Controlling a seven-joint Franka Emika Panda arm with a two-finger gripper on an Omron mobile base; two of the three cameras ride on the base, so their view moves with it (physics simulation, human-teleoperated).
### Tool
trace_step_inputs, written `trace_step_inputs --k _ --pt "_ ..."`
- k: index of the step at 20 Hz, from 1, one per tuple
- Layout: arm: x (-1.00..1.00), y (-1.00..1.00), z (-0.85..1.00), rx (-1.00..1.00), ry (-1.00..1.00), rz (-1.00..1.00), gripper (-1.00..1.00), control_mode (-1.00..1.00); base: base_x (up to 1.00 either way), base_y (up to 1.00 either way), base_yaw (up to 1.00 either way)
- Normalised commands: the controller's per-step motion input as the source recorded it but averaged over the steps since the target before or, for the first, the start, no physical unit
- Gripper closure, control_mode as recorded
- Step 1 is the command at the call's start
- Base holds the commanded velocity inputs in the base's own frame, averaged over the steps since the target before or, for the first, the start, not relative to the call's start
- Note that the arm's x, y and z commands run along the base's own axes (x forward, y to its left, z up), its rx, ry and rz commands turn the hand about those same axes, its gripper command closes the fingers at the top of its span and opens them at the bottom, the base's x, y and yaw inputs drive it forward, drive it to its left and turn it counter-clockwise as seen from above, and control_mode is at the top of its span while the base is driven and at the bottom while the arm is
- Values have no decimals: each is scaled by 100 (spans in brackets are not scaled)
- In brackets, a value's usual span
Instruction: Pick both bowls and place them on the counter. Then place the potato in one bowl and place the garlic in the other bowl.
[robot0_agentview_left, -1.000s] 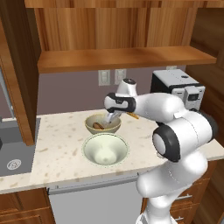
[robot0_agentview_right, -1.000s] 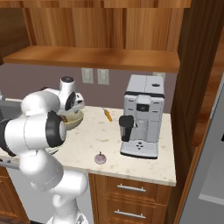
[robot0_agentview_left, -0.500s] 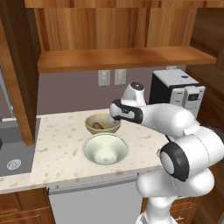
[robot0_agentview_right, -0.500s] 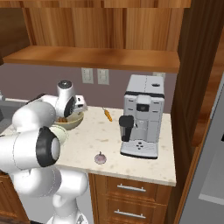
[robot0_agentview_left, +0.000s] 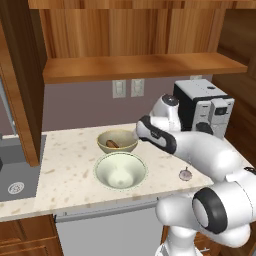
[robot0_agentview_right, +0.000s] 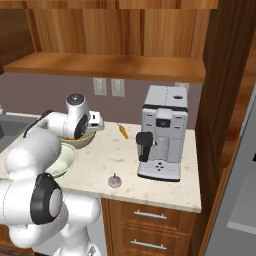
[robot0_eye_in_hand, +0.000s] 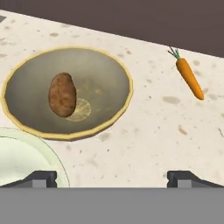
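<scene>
Potato (robot0_eye_in_hand: 62, 95) already sits in the tan-olive bowl (robot0_eye_in_hand: 105, 70), cream bowl (robot0_agentview_left: 120, 170) just in front toward the counter (robot0_agentview_left: 65, 155) front edge. Garlic (robot0_agentview_right: 115, 180) lies alone near the front edge by the coffee machine (robot0_agentview_right: 162, 131). It's light, papery and rolls, so I'd pinch across its fat middle. Gripper (robot0_eye_in_hand: 111, 177) jaws are wide open, holding nothing.

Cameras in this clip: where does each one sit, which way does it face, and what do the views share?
Left base view: behind-left of the arm, facing the counter and cream bowl; arm from lower right.
Right base view: behind-right, facing the coffee machine and garlic; arm from lower left.
Hand view: on the hand, looking down at the potato in the tan-olive bowl; open end effector tips at bottom.
Shared: tan-olive bowl in all three; carrot in two.
</scene>
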Motion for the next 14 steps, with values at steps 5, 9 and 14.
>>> trace_step_inputs --k 5,9,14 --pt "-41 -41 28 10 4 -13 -100 -100 0 0 0" --pt "-45 -25 14 8 11 -19 -100 -100 0 0 0" --pt "-44 -31 5 5 15 -19 -100 -100 0 0 0"
